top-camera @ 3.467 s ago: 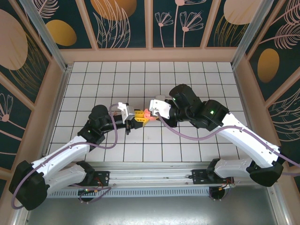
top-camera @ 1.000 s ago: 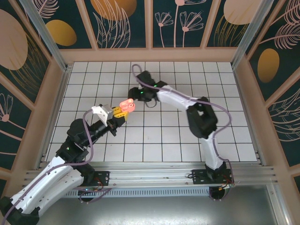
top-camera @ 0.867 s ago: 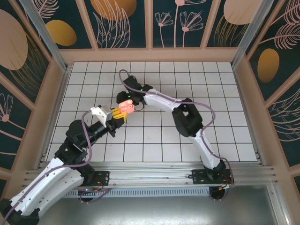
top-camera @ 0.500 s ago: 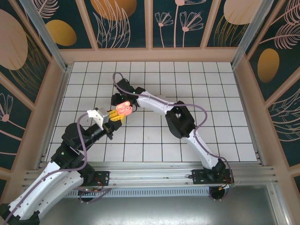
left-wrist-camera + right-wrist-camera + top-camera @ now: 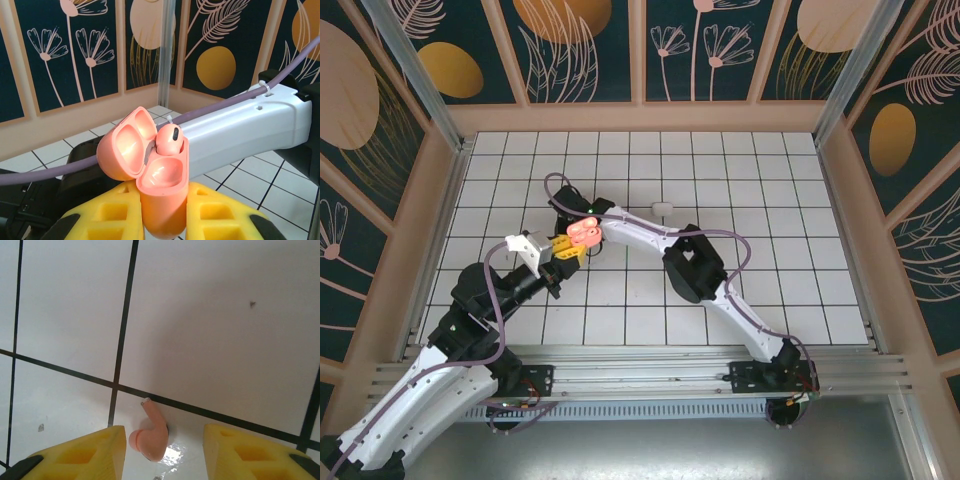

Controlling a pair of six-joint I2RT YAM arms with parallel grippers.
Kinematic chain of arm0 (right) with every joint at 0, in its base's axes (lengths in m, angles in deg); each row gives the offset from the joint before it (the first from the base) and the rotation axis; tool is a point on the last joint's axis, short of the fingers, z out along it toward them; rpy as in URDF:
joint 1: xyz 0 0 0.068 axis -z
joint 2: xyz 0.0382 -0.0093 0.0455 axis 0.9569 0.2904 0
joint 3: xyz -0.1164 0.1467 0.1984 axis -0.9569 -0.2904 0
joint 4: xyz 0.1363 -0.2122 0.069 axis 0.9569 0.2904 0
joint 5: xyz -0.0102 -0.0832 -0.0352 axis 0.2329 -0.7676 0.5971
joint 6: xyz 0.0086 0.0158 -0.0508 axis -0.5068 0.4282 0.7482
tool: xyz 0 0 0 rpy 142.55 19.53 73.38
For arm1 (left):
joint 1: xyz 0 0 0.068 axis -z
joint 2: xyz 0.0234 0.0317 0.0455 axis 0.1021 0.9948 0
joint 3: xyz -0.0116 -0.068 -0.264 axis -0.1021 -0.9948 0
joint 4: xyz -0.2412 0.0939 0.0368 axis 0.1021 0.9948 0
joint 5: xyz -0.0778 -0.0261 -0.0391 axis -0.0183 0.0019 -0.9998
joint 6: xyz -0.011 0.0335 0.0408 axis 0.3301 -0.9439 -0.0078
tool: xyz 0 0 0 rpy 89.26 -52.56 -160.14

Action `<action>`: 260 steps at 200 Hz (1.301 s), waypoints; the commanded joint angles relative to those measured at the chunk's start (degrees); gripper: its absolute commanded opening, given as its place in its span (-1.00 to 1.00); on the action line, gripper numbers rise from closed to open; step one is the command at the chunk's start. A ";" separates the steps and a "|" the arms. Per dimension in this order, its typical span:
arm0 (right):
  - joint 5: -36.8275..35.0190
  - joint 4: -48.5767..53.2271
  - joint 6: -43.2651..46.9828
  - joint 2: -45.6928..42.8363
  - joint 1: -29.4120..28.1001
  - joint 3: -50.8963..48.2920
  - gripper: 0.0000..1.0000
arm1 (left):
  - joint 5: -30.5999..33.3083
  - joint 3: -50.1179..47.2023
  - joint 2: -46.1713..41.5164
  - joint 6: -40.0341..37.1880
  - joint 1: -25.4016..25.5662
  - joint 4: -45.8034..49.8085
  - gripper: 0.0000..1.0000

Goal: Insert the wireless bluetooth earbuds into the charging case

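Left tool (image 5: 162,212) grips the pink case (image 5: 161,186). Right tool (image 5: 164,442), open around a pink earbud (image 5: 150,435), seems off-centre; closing could flick it away.

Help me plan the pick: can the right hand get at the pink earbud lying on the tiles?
Probably yes: the pink earbud lies on bare tile between the open fingers of the right hand, nearer one of them, with nothing over or around it.

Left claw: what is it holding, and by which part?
The open pink charging case, its lower body pinched in the left claw; the lid is free.
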 commanded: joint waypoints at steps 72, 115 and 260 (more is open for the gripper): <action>-0.92 2.69 1.56 3.55 -1.07 4.34 -0.22 | -0.57 0.79 -0.80 0.86 -0.19 -0.21 -0.67; -0.89 5.61 4.23 3.38 -2.21 5.07 -0.30 | -0.21 0.55 -1.14 0.81 -0.24 -0.06 -0.67; -2.39 6.48 14.59 -3.17 -1.04 -1.28 -0.67 | 0.09 0.18 -2.00 1.50 -0.19 -0.26 -0.67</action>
